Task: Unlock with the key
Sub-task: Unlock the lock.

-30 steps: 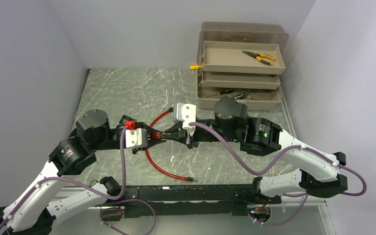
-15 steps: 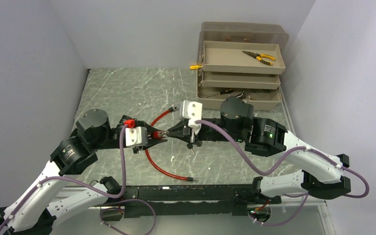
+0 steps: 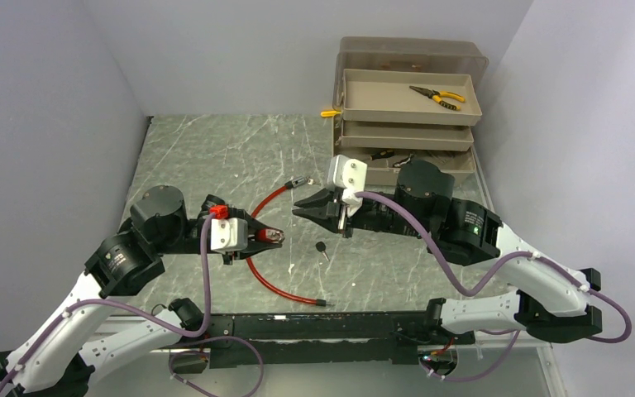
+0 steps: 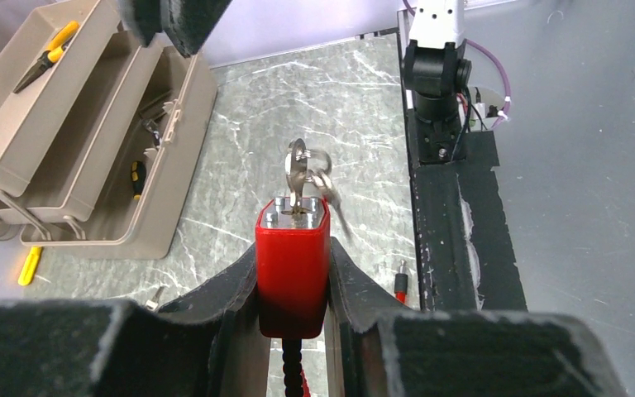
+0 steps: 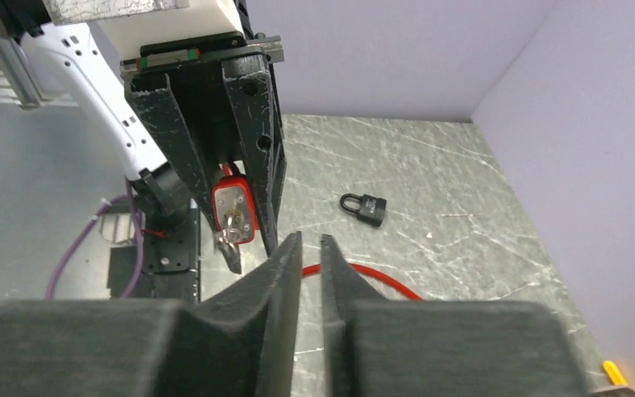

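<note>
- Now, from above, the right gripper has backed away from the left gripper, which it was meeting a second ago. It now sits well apart from it, nearer the toolbox.
- Also from above, the red lock sits at the left fingertips over the table. Its key pokes out toward the right arm, and the red cable trails across the table.
- At the left wrist, we see the jaws clamped against both sides of the lock's body. The key is seated in the keyway on its end face, with the ring dangling beside it.
- At the right wrist, the fingers stand almost together with only a slit between them, and they hold nothing. The lock and key hang ahead of them, untouched.
- We judge that the right arm has let go of the key and left it in the lock. Whether the key has been turned we cannot tell, so the unlocking may not be done yet.
</note>
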`<state>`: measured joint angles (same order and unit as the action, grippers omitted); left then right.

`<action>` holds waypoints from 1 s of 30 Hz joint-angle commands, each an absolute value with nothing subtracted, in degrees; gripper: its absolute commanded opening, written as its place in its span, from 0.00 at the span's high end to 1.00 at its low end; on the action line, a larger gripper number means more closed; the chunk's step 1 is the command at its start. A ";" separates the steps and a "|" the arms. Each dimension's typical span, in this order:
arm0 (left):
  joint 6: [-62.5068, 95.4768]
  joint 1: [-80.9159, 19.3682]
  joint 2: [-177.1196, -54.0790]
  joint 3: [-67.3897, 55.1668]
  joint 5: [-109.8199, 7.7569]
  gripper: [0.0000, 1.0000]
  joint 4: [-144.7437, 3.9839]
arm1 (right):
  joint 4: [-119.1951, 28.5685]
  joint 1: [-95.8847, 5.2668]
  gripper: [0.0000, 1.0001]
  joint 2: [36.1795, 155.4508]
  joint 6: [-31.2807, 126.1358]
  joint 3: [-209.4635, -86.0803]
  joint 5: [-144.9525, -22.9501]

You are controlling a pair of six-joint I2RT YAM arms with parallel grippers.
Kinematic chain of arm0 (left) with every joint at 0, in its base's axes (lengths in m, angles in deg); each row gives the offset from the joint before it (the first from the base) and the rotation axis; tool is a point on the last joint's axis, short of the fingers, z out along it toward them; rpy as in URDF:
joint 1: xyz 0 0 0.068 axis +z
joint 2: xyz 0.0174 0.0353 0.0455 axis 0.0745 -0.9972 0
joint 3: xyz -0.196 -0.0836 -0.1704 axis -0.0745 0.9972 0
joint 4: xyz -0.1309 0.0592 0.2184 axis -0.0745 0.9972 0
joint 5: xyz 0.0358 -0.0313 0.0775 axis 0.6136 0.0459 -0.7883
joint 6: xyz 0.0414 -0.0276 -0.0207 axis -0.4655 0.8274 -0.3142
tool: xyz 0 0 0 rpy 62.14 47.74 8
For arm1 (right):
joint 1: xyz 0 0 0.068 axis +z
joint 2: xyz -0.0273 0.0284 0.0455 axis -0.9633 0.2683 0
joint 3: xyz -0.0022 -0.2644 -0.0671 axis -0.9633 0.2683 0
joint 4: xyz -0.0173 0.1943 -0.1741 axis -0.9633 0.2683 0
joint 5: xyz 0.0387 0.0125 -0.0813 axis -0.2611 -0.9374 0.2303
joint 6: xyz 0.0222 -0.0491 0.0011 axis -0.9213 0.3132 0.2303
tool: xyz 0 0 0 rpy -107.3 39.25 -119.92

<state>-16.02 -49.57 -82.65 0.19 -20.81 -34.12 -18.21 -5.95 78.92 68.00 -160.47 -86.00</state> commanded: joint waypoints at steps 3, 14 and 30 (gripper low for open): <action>-14.85 -49.51 -82.09 -0.03 -18.45 1.00 -35.75 | -22.00 -6.05 0.76 77.63 67.62 -160.54 -87.99; -15.02 -49.45 -82.12 -0.44 -18.54 1.00 -35.48 | -12.04 -6.55 0.78 86.03 64.81 -168.80 -99.08; -15.32 -49.30 -81.93 -0.55 -18.33 1.00 -35.49 | -5.54 -7.62 0.61 88.12 65.19 -174.57 -94.20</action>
